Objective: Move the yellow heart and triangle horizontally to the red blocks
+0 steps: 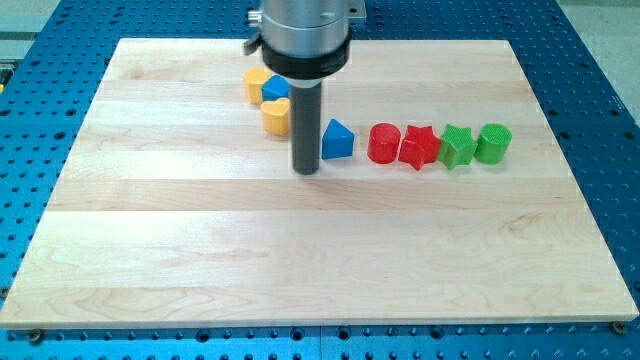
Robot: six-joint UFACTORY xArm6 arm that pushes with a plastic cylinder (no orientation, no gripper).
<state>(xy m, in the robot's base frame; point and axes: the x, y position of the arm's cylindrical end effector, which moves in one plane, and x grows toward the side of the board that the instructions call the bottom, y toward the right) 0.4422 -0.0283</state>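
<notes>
A yellow heart (276, 116) lies left of centre near the view's top. A blue triangle (337, 139) lies to its right. A red cylinder (384, 143) and a red star (420, 147) sit side by side right of the triangle. My tip (306, 171) rests on the board between the yellow heart and the blue triangle, slightly below both. The rod stands close to the triangle's left side and hides the heart's right edge.
A yellow block (256, 84) and a blue block (275, 88) sit just above the heart, touching it. A green star (456, 146) and a green cylinder (493, 142) continue the row right of the red star. The wooden board (320, 260) lies on a blue perforated table.
</notes>
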